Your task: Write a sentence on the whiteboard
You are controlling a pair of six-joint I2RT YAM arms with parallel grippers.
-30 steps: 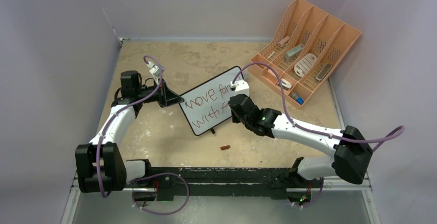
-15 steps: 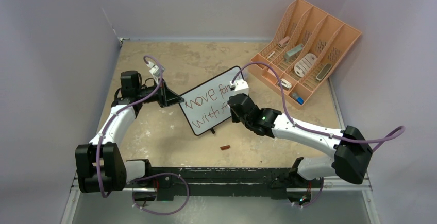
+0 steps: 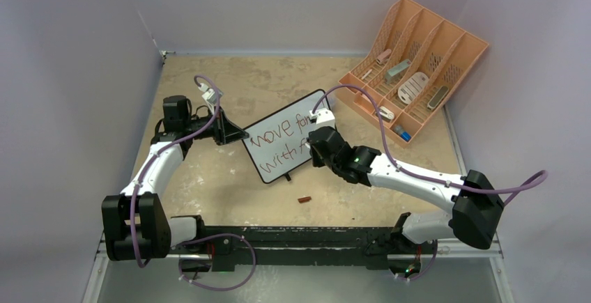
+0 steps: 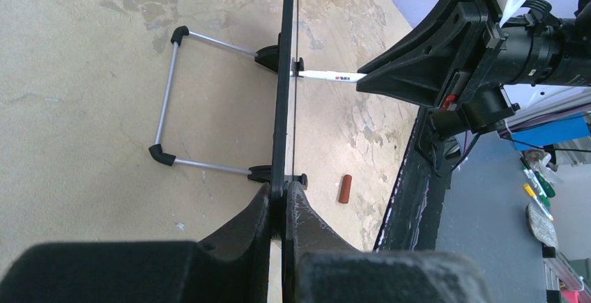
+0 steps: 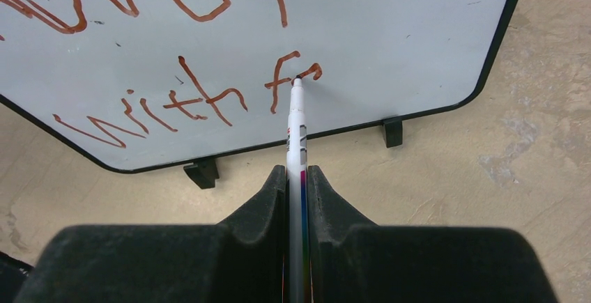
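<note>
The whiteboard [image 3: 277, 148] stands upright mid-table with red-brown writing, "move for" over "with f". My left gripper [image 3: 242, 136] is shut on its left edge; the left wrist view shows the board [image 4: 284, 73] edge-on between the fingers [image 4: 284, 193]. My right gripper [image 3: 311, 147] is shut on a white marker [image 5: 296, 132]. The marker's tip touches the board [image 5: 390, 31] at the end of a fresh stroke after the "f". The marker [image 4: 327, 76] also shows in the left wrist view, meeting the board's face.
The marker's red-brown cap [image 3: 304, 199] lies on the table in front of the board. A peach slotted organizer [image 3: 456, 52] with small items stands at the back right. The board's wire stand [image 4: 164, 101] rests on the table behind it. Walls close in the table.
My right gripper has edged slightly left with the marker against the board. The left gripper and the board have not moved.
</note>
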